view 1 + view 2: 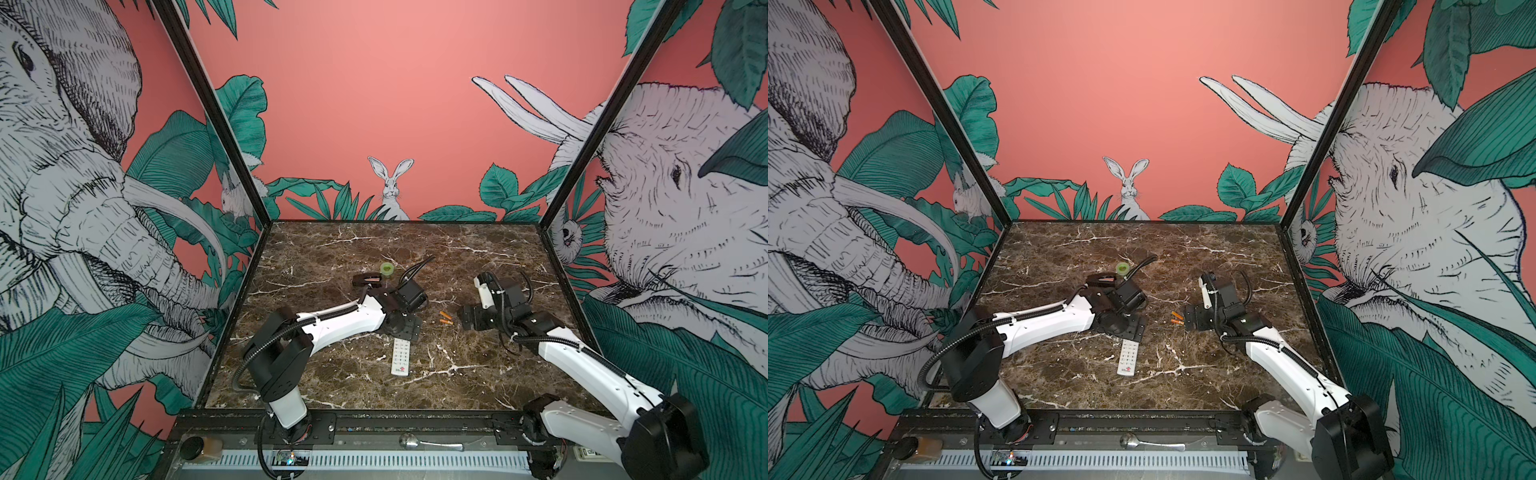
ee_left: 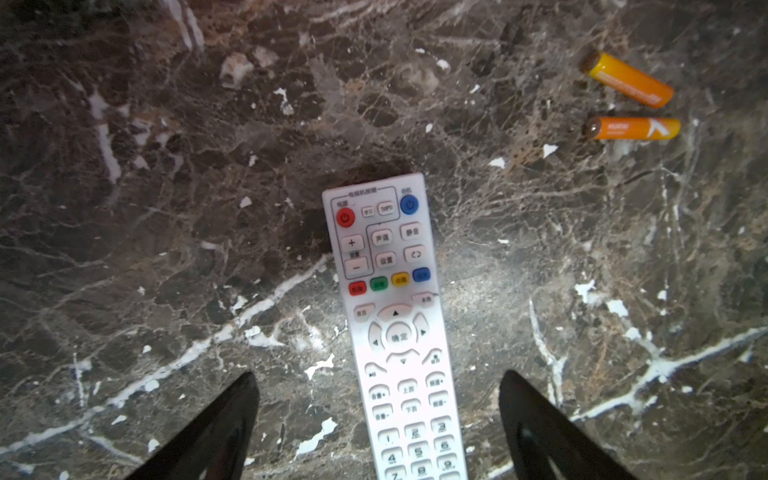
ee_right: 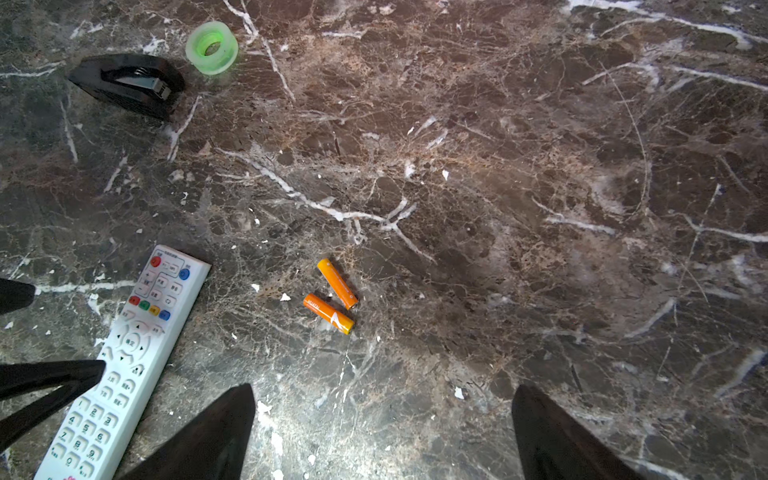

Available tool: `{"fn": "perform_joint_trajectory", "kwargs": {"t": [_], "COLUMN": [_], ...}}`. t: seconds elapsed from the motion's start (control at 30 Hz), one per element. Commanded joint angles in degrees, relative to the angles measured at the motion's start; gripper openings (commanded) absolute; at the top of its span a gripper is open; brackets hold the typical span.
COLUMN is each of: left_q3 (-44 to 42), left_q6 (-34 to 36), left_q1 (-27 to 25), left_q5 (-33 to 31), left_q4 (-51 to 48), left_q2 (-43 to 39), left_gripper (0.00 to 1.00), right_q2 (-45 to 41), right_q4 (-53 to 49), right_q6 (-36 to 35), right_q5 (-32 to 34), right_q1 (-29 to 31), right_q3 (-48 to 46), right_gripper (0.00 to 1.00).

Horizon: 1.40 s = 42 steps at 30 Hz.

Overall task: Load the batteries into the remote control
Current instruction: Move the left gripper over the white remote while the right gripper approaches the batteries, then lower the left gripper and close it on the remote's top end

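Marble-veined brown surface point(image 1: 478, 374) carries everything. Farthest left, the left hand point(image 2: 377, 374) hovers low over the remote control point(image 2: 395, 332). Its fingers point(image 2: 224, 424) are spread wide to either side of the white body, with bare surface showing in both gaps, so it grips nothing. The remote lies button face up. Its long axis runs away from the front edge and passes straight between those fingers, the coloured-button end pointing away from the arm. Its back faces down, so I judge it must be turned over before anything can be loaded. To its right lie the batteries point(image 3: 337, 284), loose on the surface and angled in a shallow V. Farthest right, the right hand point(image 3: 382, 387) is open and empty, close beside them and clearly the nearer hand for picking them up.
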Motion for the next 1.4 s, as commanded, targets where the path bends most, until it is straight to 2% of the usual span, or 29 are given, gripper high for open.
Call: {"fn": "perform_joint_trajectory", "kwargs": {"t": [0.0,0.87,1.37], "left_q3": [1.9,7.0,7.5], "left_q6": [-2.8,-4.9,-6.9], "left_q1": [-0.7,-2.6,-2.6], "left_q5": [-1.6,-3.6,-5.4], "left_q4": [-0.2,-1.9,-1.8], "left_q2": [1.4,10.5,11.7], "left_gripper": [0.92,0.85,0.75], "right_q2": [0.1,-0.7,-2.5], "right_q4": [0.8,4.2,3.4], "right_q6": [-0.6,0.4,0.3], "right_q5": [0.4,-0.8,0.3], "right_q1": [0.4,0.4,0.4], "right_q3": [0.1,-1.9,-2.2], "right_gripper": [0.99,0.99,0.99]}}
